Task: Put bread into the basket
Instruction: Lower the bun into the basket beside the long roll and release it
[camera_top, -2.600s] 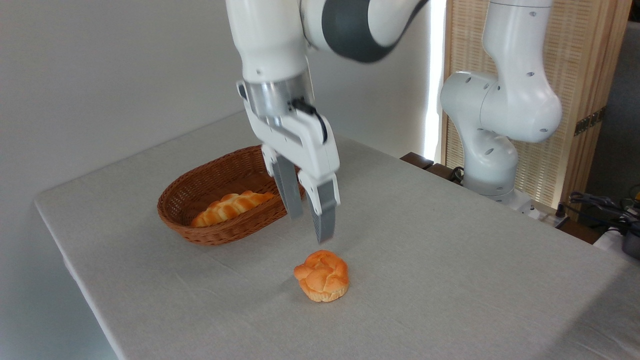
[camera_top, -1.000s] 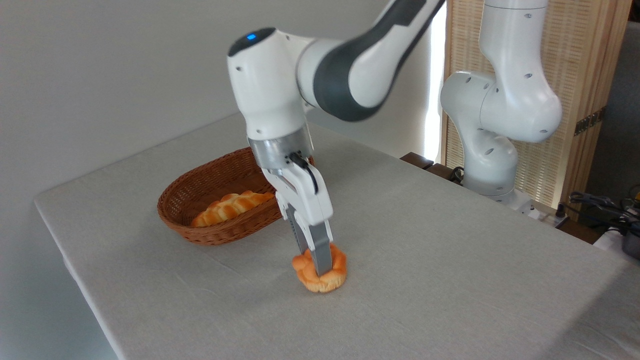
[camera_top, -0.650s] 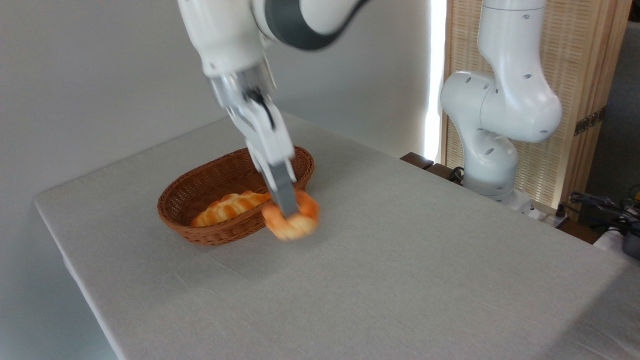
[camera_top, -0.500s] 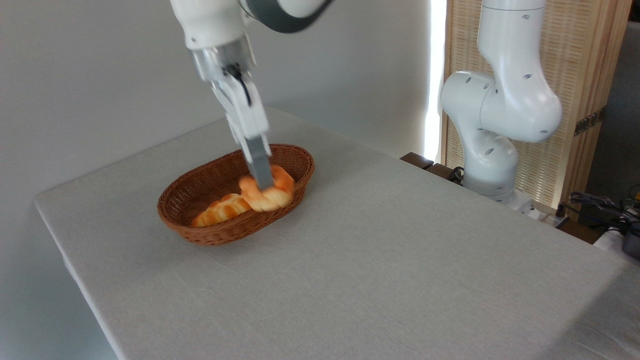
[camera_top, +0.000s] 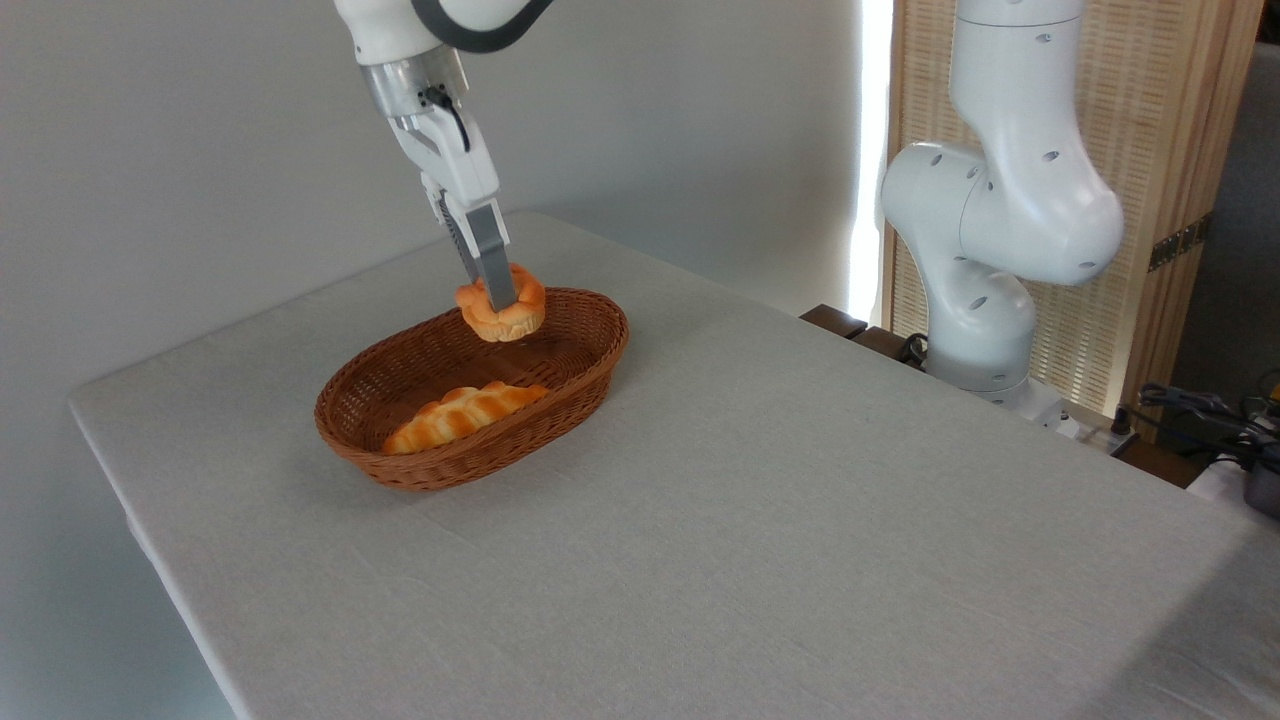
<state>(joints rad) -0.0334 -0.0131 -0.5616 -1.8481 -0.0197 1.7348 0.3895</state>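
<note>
Below and left of the pincer (camera_top: 497, 300), a braided loaf (camera_top: 462, 416) lies in the basket (camera_top: 420, 470) on the tabletop (camera_top: 800, 520). The pincer pinches the bread (camera_top: 515, 316), held above the basket's far end.

The bread (camera_top: 501, 312) hangs above the basket's (camera_top: 375, 440) rear end, behind the loaf (camera_top: 462, 414) lying inside.

A robot lab: white arm base (camera_top: 985, 250) bolted beside a cloth-covered table (camera_top: 800, 520), cables (camera_top: 1195, 405) trailing.
</note>
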